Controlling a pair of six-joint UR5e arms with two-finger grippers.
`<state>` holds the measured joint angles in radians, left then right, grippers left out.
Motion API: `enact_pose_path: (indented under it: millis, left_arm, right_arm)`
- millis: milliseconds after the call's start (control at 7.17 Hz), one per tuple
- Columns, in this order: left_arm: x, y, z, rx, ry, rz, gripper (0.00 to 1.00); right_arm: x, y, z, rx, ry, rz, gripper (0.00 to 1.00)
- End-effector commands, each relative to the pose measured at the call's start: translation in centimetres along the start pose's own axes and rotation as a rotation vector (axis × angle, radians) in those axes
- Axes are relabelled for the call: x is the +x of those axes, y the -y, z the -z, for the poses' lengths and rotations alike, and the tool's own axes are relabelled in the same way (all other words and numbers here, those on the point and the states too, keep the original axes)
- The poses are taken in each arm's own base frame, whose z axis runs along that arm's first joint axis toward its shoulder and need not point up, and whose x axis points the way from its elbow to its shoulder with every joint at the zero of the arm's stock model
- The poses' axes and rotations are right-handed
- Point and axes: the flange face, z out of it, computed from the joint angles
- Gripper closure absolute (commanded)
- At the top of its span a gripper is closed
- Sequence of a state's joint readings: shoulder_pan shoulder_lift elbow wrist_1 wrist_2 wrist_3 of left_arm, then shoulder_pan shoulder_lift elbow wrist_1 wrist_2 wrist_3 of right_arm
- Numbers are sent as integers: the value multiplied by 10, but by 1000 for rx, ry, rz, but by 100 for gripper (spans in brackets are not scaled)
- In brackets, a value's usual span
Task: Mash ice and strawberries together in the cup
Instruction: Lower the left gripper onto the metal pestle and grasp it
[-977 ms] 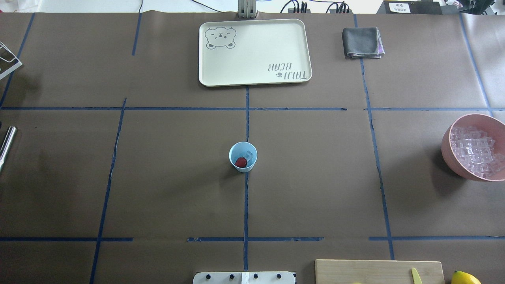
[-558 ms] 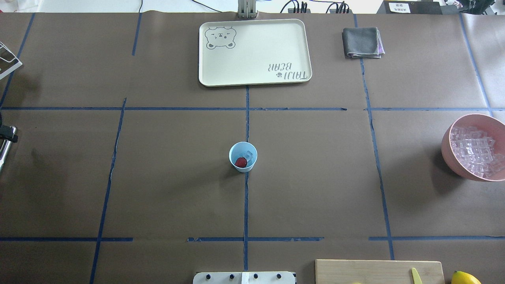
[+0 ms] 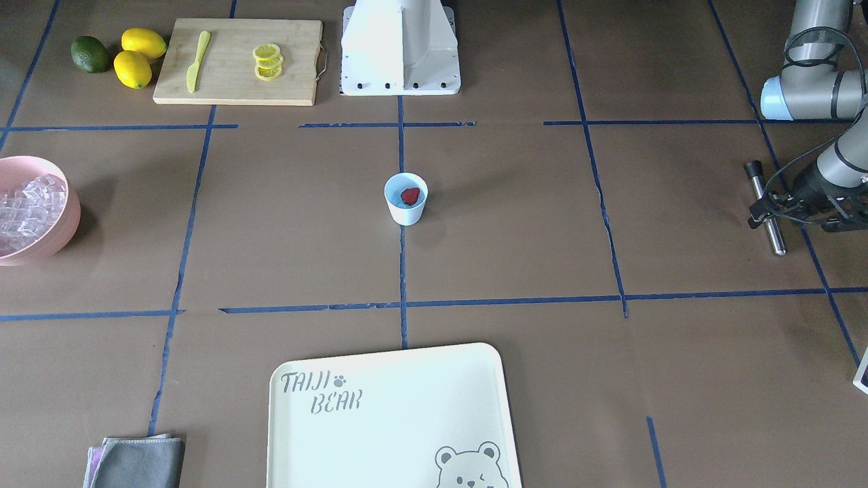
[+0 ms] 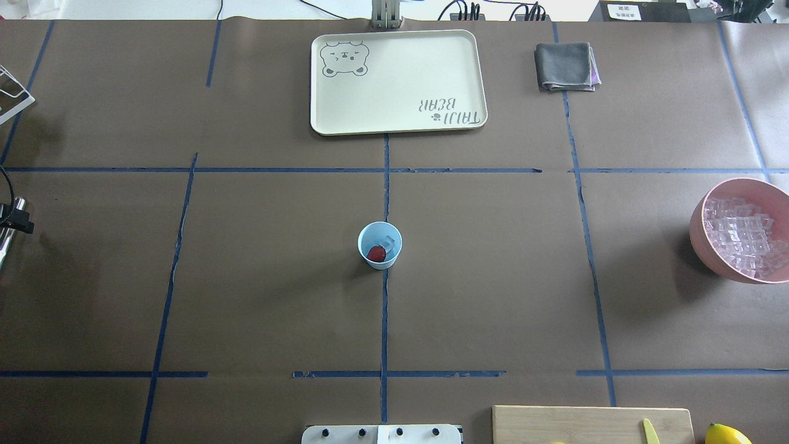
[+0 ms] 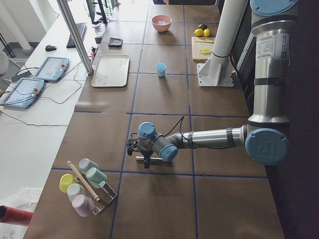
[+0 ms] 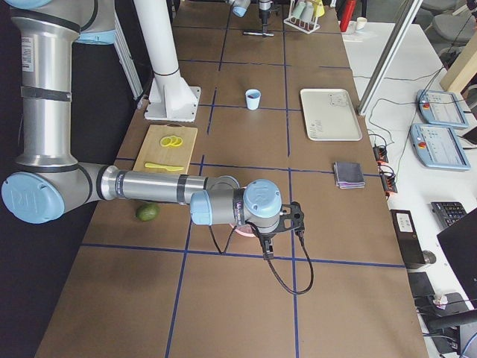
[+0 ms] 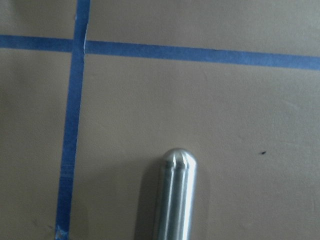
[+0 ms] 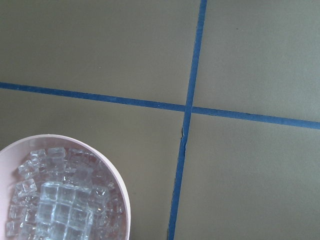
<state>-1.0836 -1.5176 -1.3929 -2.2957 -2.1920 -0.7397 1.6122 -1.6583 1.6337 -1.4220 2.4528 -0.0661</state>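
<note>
Cup upright at the centre of the desk, standing on a blue tape line. It holds one strawberry with an ice cube just beside it. My left pincer hangs low at my left end of the desk, well apart from the cup, set wide astride a steel rod that lies flat. My right pincer hovers over the pink bowl of ice cubes; it is wide open.
</note>
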Motion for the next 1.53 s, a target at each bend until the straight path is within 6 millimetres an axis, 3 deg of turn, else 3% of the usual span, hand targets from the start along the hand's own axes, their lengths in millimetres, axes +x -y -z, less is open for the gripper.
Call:
enact_pose_path:
  millis: [0,419,698,837,977,1116,1395]
  left_arm:
    - [-2,-1,-1,-3,2,3,13]
    - [-2,-1,-1,-3,2,5,51]
    - [-2,-1,-1,-4,1,3,92]
    - [1,0,2,0,-3,1,100]
    - [13,2,13,11,-24,-12,100]
    - [35,7,34,43,-54,-41,100]
    - [105,15,97,155,-134,-156,100]
  right_arm:
    - [-1,3,1,3,0,3,0]
    - [-2,4,2,5,0,6,0]
    - [-2,4,2,5,0,6,0]
    - [-2,4,2,5,0,6,0]
    - [-3,5,2,6,0,7,0]
    - [-3,5,2,6,1,7,0]
    - [-4,5,3,8,3,6,0]
